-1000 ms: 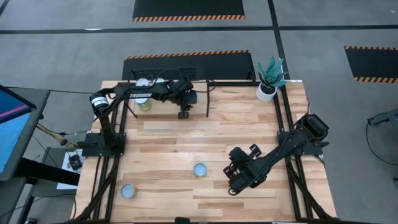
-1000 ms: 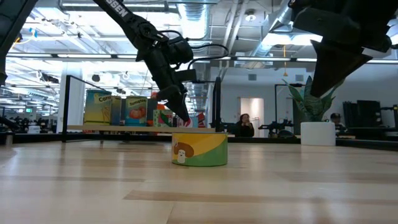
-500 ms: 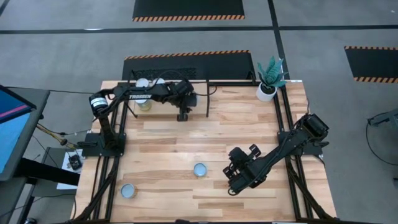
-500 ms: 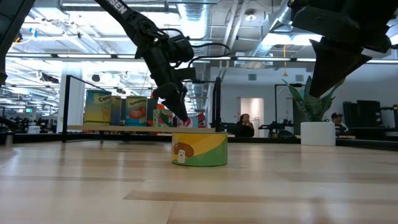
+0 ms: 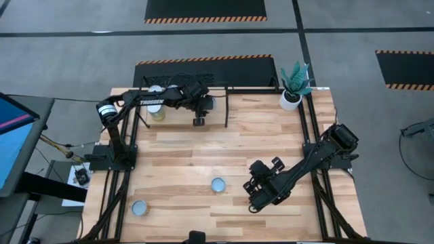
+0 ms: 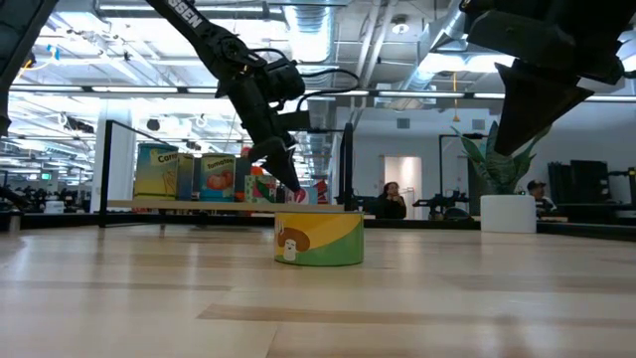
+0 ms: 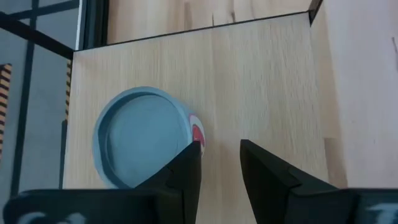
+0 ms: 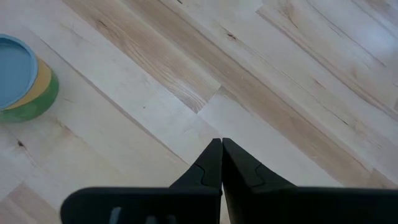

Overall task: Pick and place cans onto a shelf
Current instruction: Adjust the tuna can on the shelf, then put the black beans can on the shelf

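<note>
The tabletop (image 5: 258,135) is pale planked wood, smooth with a soft sheen. The shelf (image 7: 267,81) looks like lighter, matt wood. The can (image 8: 22,78) has a satin metal lid and perhaps a paper label.

**Closed fingers over the wood, one can off to the side**

The right gripper (image 8: 221,163) hangs over the tabletop (image 8: 261,81). Its two dark fingers (image 8: 208,163) are pressed together with nothing between them. The tabletop is made of light wood planks. One can (image 8: 22,78) stands well apart from the fingers. It has a blue top and a yellow and green side.
</note>
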